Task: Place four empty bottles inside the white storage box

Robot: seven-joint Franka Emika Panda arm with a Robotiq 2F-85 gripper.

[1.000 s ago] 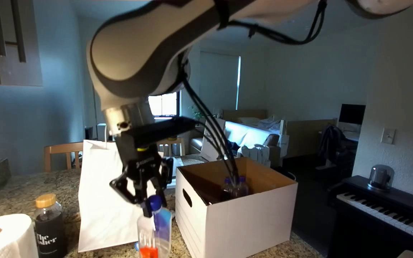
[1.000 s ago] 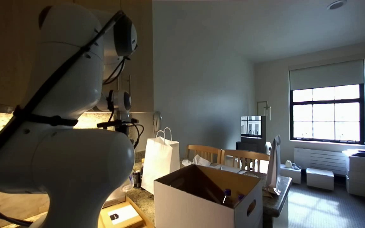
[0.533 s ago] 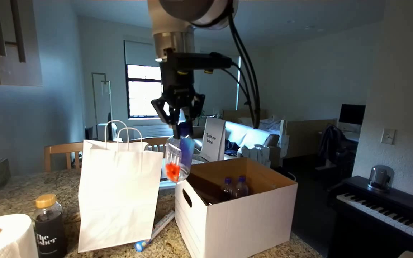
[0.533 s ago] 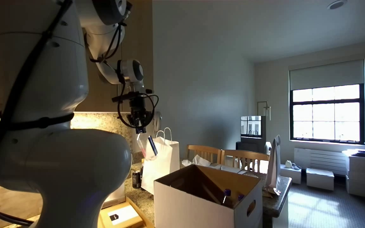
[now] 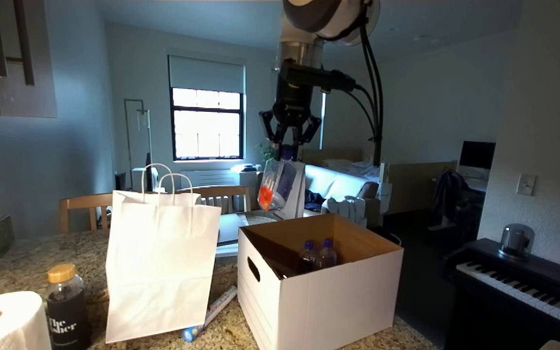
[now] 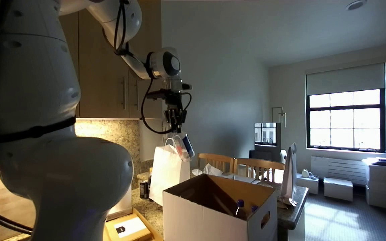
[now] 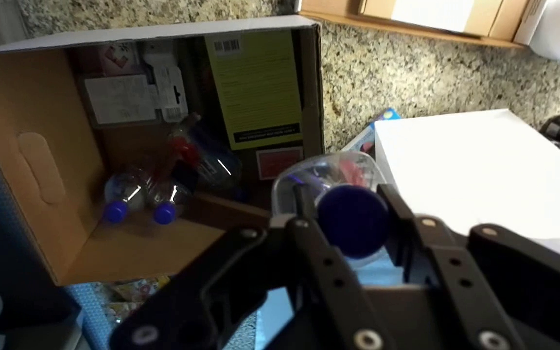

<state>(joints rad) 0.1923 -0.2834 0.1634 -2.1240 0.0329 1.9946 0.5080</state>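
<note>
My gripper [image 5: 287,151] is shut on the blue cap of a clear bottle [image 5: 272,187] with a red patch. The bottle hangs slightly tilted, higher than the box rim, in both exterior views [image 6: 183,147]. In the wrist view its cap [image 7: 353,221] sits between the fingers [image 7: 347,209], over the gap between box and paper bag. The white storage box [image 5: 341,306] stands on the counter, open at the top, also in an exterior view [image 6: 206,221]. The wrist view shows two upright bottles [image 7: 122,192] [image 7: 167,201] and a lying one [image 7: 207,160] inside it.
A white paper bag [image 5: 161,272] with handles stands beside the box. A patterned tube [image 5: 214,308] lies between them. A dark jar [image 5: 68,311] and paper roll [image 5: 20,325] stand nearby. An open cardboard tray [image 6: 152,231] is near the robot base. A sign [image 6: 290,177] stands behind.
My gripper has lifted the bottle from low beside the bag and carried it up, past the bag, toward the box. The box and the bottles in it have not moved.
</note>
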